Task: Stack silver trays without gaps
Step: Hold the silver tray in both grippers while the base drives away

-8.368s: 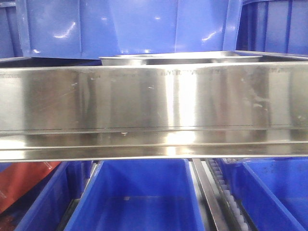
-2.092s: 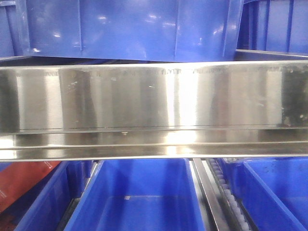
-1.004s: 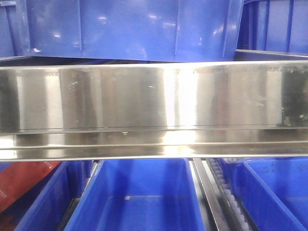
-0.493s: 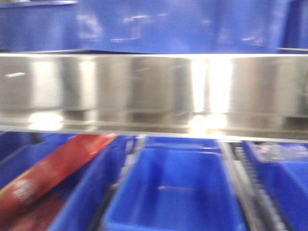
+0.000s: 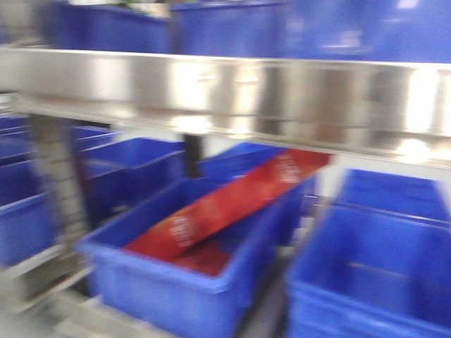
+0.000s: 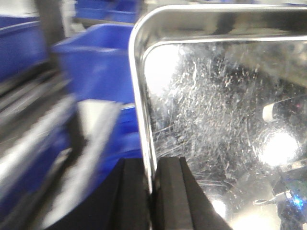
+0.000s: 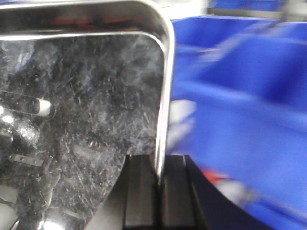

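One silver tray (image 6: 216, 120) fills the left wrist view, scratched and shiny inside, with a rounded corner at the top left. My left gripper (image 6: 152, 165) is shut on its left rim, one black finger (image 6: 132, 191) outside and one inside. The right wrist view has the same tray (image 7: 86, 96) with its rounded corner at the top right. There my right gripper (image 7: 158, 165) is shut on the right rim. The tray hangs between both grippers above blue bins. In the blurred front view neither the tray nor the grippers can be made out.
A long steel band (image 5: 225, 95) crosses the front view, with blue bins above it. Below it stand a blue bin (image 5: 176, 282) holding a red package (image 5: 225, 204) and another blue bin (image 5: 373, 282) to the right. A grey upright (image 5: 56, 183) is at the left.
The front view has swung and blurred. The steel band now sits higher, and the bin with the red package has come from the lower left edge to the middle.
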